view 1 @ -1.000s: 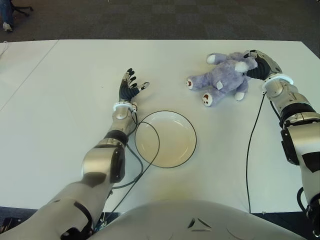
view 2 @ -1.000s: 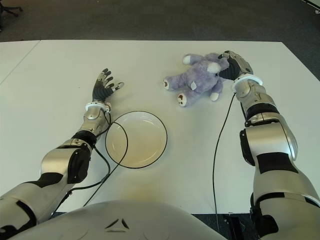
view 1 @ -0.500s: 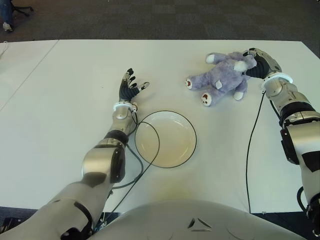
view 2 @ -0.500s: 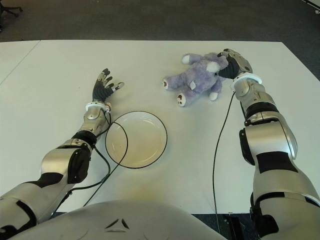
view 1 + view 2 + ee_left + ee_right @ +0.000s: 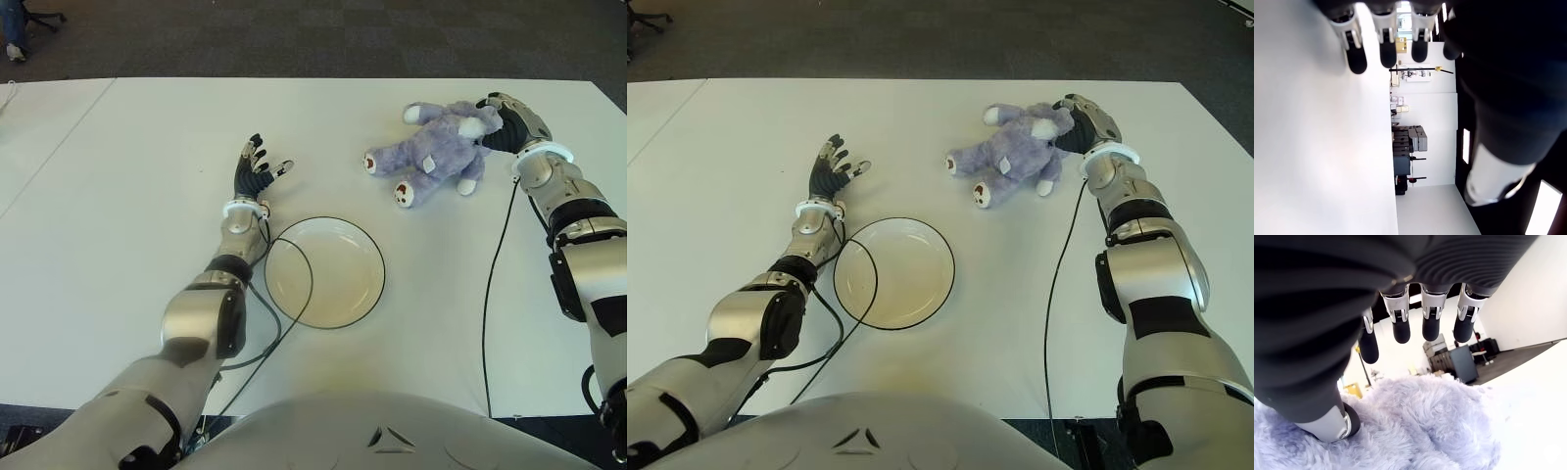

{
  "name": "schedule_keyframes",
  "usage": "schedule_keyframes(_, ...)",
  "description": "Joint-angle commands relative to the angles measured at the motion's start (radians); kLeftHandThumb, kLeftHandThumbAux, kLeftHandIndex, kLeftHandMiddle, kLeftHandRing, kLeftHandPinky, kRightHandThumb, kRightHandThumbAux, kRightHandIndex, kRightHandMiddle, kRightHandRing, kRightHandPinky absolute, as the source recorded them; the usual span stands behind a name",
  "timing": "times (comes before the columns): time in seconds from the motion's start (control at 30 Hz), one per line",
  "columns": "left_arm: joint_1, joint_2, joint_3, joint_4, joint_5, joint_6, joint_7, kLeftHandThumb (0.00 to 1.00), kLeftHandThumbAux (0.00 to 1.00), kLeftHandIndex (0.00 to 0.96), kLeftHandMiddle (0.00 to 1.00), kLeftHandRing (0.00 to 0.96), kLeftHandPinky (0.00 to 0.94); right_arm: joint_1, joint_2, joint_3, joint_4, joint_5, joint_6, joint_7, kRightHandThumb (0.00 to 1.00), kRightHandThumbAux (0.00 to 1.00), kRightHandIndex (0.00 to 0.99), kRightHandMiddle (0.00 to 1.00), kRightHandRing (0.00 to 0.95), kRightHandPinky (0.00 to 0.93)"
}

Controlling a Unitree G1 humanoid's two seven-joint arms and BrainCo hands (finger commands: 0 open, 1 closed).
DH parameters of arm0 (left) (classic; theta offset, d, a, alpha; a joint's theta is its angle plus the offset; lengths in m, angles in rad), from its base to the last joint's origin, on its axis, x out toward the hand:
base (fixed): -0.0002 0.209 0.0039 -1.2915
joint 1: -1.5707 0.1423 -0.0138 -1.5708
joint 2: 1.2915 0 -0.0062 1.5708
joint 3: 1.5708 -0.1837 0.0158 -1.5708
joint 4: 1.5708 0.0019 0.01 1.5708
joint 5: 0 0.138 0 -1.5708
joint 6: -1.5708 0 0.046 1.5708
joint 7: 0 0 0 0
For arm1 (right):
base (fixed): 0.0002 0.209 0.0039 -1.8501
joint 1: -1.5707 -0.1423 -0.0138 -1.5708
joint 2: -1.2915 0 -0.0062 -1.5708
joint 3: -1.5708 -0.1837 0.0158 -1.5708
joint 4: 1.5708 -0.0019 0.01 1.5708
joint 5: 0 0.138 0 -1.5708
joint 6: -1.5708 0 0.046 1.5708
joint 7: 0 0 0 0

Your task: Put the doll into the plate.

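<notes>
Here a white table [image 5: 118, 245] is spreading across nearly the whole view, with dark carpet [image 5: 294, 39] showing beyond its far edge. Near the middle, close to the robot, a round cream plate [image 5: 324, 271] with a dark rim is lying empty. The doll [image 5: 433, 152], a fluffy lavender bear, is lying on the table well beyond the plate and toward the robot's right, its brown-soled feet pointing left. The right hand [image 5: 505, 124] is sitting at the doll's head; in the wrist view its thumb [image 5: 1332, 423] is pressing into the fur while the other fingers [image 5: 1400, 328] are hovering straight above it, not closed. The left hand [image 5: 254, 172] is showing left of the plate, fingers spread and holding nothing.
</notes>
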Motion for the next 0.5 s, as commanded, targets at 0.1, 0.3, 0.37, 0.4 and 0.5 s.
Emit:
schedule_keyframes(0.1, 0.117, -0.046, 0.006, 0.09, -0.007, 0.101, -0.014, 0.0, 0.842, 0.054, 0.077, 0.094, 0.149, 0.0, 0.018, 0.008, -0.001, -0.006, -0.005, 0.0, 0.431, 0.727, 0.161, 0.0, 0.0, 0.003)
schedule_keyframes(0.3, 0.117, -0.046, 0.003, 0.09, -0.003, 0.099, -0.01, 0.0, 0.852, 0.055, 0.093, 0.108, 0.166, -0.001, 0.023, 0.029, -0.022, -0.02, -0.094, -0.027, 0.416, 0.724, 0.161, 0.0, 0.0, 0.02)
schedule_keyframes(0.37, 0.117, -0.046, 0.003, 0.09, -0.004, 0.097, -0.011, 0.0, 0.858, 0.055, 0.093, 0.109, 0.163, -0.001, 0.022, 0.034, -0.025, -0.021, -0.12, -0.024, 0.392, 0.713, 0.158, 0.0, 0.0, 0.021)
schedule_keyframes(0.4, 0.117, -0.046, 0.003, 0.089, -0.004, 0.096, -0.011, 0.0, 0.857, 0.055, 0.09, 0.107, 0.16, 0.0, 0.023, 0.037, -0.027, -0.021, -0.132, -0.023, 0.365, 0.7, 0.154, 0.0, 0.0, 0.02)
schedule_keyframes(0.5, 0.118, -0.044, -0.001, 0.089, 0.0, 0.095, -0.006, 0.0, 0.851, 0.053, 0.088, 0.105, 0.154, 0.007, 0.019, 0.038, -0.03, -0.011, -0.186, -0.005, 0.281, 0.661, 0.135, 0.0, 0.0, 0.018)
